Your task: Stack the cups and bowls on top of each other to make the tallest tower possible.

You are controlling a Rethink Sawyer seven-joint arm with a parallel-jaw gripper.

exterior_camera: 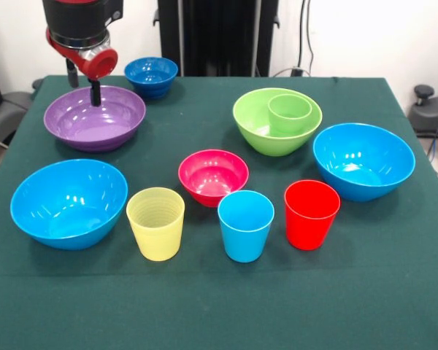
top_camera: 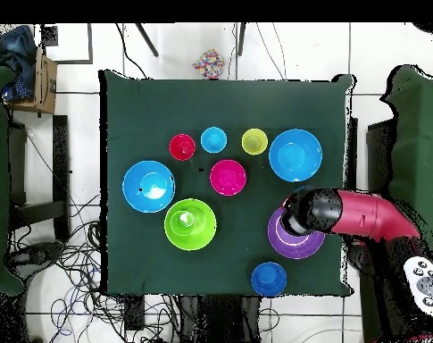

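My gripper (exterior_camera: 93, 93) hangs over the inside of the wide purple bowl (exterior_camera: 95, 120) at the far left; the arm's head (top_camera: 302, 213) covers it from above. The small dark blue bowl (exterior_camera: 151, 75) stands behind it. The lime-green bowl (exterior_camera: 257, 131) holds the green cup (exterior_camera: 290, 113) upright. Two large light blue bowls stand at the right (exterior_camera: 363, 160) and near left (exterior_camera: 68, 203). The pink-red bowl (exterior_camera: 213, 176) sits mid-table. The yellow cup (exterior_camera: 155, 222), light blue cup (exterior_camera: 245, 224) and red cup (exterior_camera: 311, 214) stand upright in the near row.
The table (exterior_camera: 219, 292) has a dark green cloth. The black pedestal (exterior_camera: 217, 36) stands behind the far edge. Cables lie on the floor (top_camera: 68, 259) beside the table.
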